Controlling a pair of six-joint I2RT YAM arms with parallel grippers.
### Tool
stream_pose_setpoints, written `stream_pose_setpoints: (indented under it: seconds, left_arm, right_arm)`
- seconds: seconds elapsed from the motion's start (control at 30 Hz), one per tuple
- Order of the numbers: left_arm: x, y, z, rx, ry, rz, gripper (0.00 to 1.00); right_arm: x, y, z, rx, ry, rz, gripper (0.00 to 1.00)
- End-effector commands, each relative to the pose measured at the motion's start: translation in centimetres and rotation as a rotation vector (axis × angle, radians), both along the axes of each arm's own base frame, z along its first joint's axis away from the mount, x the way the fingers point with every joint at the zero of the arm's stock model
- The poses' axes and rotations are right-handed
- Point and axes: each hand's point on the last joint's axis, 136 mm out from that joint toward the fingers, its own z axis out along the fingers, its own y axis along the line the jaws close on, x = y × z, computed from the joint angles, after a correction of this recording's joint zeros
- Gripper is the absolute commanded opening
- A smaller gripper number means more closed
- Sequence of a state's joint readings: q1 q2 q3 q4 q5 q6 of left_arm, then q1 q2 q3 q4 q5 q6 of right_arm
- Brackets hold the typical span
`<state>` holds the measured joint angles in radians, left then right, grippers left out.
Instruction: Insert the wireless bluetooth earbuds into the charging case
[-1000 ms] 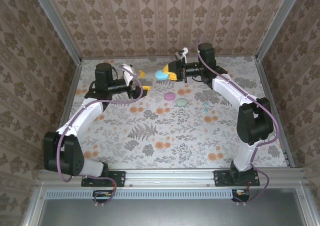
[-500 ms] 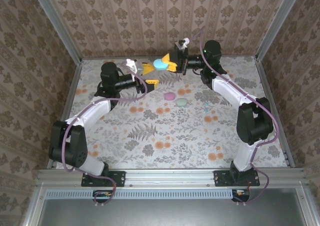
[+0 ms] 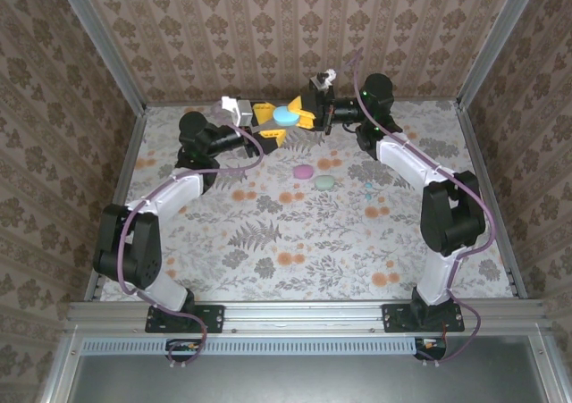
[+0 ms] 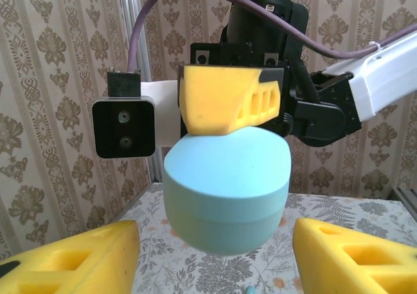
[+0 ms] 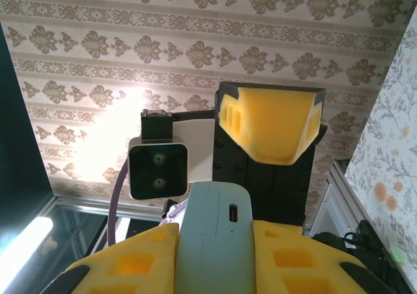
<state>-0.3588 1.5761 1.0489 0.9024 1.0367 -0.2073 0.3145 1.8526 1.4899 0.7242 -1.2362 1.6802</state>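
To the left of the blue charging case (image 3: 286, 115), the left gripper (image 3: 270, 122) stands with its jaws apart, one yellow finger (image 4: 71, 261) on each side of the case. In the left wrist view a gap shows on both sides, so neither finger touches it. The case is a smooth, matte, rounded pebble with a thin seam around its middle, held up in the air at the far end of the table (image 3: 268, 242). From the edge it looks pale, with a small slot-shaped port in its side.

Just to the right of the case, the right gripper (image 3: 302, 117) is clamped on it. Its blocky yellow fingers have ribbed cut-outs and press on the case's broad faces.

Below the held case and nearer the arm bases, a pink case (image 3: 303, 172) lies on the floral tabletop. A mint case (image 3: 323, 182) sits just to its right, and both are matte ovals. Further right, the earbuds (image 3: 367, 188) lie on the table as a tiny teal speck, well apart from the held case and too small to count. Nothing lies between them and the grippers.
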Motion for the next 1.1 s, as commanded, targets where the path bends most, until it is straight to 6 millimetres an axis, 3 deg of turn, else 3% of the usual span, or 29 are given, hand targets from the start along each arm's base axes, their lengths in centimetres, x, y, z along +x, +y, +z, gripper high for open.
stream_pose_setpoints:
  seconds: [0.0,0.2,0.53,0.83,1.07]
  left_arm:
    - [-0.9,-0.3,2.1,-0.03,-0.057,-0.054,0.62]
    - [-1.2,-0.8,2.1,-0.02,-0.043,-0.083,0.57]
    - [-1.3,-1.3,1.7,-0.001,-0.037,-0.085,0.59]
    - [-1.4,-1.2,2.1,-0.005,-0.055,-0.079,0.45]
    - [-1.3,-1.2,2.3,-0.009,-0.057,-0.074,0.4]
  right_arm:
    - [-0.3,0.3,-0.3,0.008,-0.018,0.02,0.21]
    - [-0.2,0.5,-0.3,0.023,-0.013,0.021,0.21]
    - [-0.3,0.7,0.8,0.073,-0.017,0.026,0.21]
    - [-0.1,0.8,0.4,0.078,-0.004,0.023,0.2]
    - [0.0,0.8,0.1,0.074,0.009,0.019,0.2]
